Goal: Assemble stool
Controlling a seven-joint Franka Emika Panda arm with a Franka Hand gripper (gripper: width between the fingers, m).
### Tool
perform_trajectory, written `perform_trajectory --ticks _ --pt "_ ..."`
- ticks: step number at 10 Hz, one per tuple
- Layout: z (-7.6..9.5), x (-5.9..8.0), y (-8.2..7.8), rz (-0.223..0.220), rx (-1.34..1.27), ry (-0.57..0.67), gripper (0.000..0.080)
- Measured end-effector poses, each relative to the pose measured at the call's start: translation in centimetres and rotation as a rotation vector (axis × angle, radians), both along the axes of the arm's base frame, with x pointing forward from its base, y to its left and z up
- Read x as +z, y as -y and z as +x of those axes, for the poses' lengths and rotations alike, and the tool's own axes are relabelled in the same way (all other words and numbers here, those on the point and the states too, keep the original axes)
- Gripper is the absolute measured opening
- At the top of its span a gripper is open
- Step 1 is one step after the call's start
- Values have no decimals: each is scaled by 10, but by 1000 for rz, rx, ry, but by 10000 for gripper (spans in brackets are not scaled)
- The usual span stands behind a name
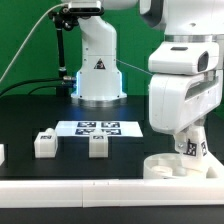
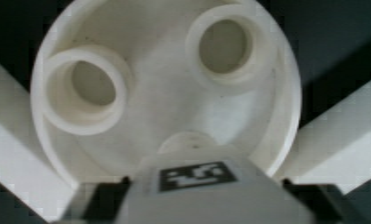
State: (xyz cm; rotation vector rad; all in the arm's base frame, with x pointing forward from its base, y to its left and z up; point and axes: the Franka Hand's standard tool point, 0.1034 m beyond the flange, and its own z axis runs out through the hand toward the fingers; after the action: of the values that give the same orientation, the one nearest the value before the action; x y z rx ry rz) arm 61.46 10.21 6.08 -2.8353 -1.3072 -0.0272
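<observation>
- Closes the gripper around one stool leg (image 2: 196, 178), jaws still fairly wide, tag face up toward the wrist camera.
- Hides the finger pads: only two dark fingers (image 2: 102, 200) flanking the leg, cut off by the frame edge.
- Holds the leg at the round seat (image 1: 165, 166); touching or not, cannot tell.
- Places the seat at the exterior view's lower right, near the front border bar (image 1: 60, 186), largely covered by the arm.
- Fills the wrist view with the seat, showing two round holes (image 2: 84, 90); the rest hidden behind the leg.
- Leaves two loose legs (image 1: 44, 143) (image 1: 98, 146) on the table, apart, near the marker board (image 1: 100, 127).
- Crops a white piece (image 1: 2, 153) at the exterior view's left edge; unidentifiable.
- Blurs two white slanted strips (image 2: 13, 120) beside the seat; unclear what.
</observation>
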Motion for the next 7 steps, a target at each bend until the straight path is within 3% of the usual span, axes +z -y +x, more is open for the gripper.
perform_trajectory --ticks 1,7 --pt "0 0 0 1 -107 -3 334" --pt "2 0 -3 15 -642 -3 334"
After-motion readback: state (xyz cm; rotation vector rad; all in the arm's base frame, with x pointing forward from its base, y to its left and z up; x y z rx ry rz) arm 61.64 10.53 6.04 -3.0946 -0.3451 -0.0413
